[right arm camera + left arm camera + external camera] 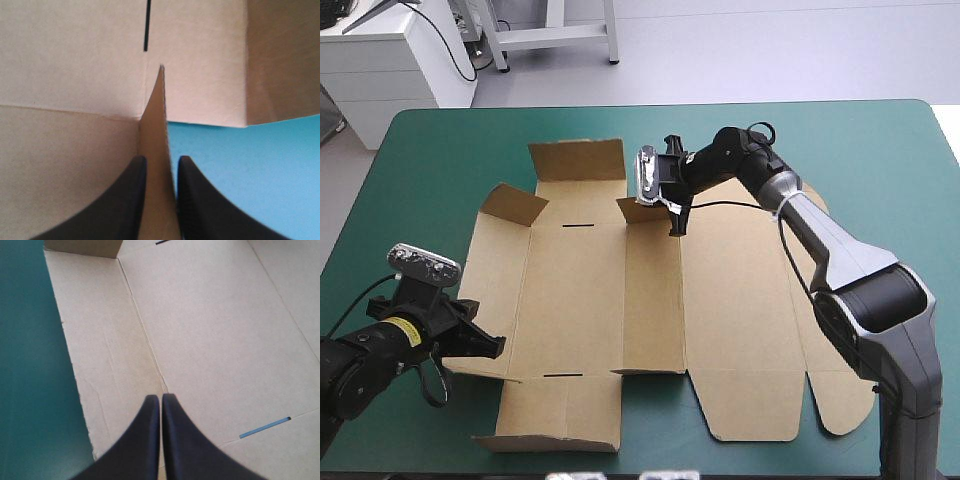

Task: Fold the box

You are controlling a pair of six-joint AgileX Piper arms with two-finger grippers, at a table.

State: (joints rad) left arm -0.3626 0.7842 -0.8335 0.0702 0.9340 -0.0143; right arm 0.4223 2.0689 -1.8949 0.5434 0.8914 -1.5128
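The brown box (580,290) lies mostly flat in the middle of the table. Its far flap (578,160) and far-left corner flap (515,203) stand raised. My right gripper (677,215) is at the box's far side, partly open around a small upright flap (645,208). In the right wrist view that flap (157,120) stands edge-on between the gripper's (160,159) fingers. My left gripper (485,345) sits at the box's left panel near its front corner. Seen from the left wrist, the left gripper (161,396) is shut, tips over a crease in the board (210,340), with no sheet between them.
Bare teal-green cover (900,180) surrounds the box, widest at the far right and far left (430,170). The box's rounded lid tabs (840,400) reach near the table's front right. A slot (265,427) is cut in the board beside the left gripper.
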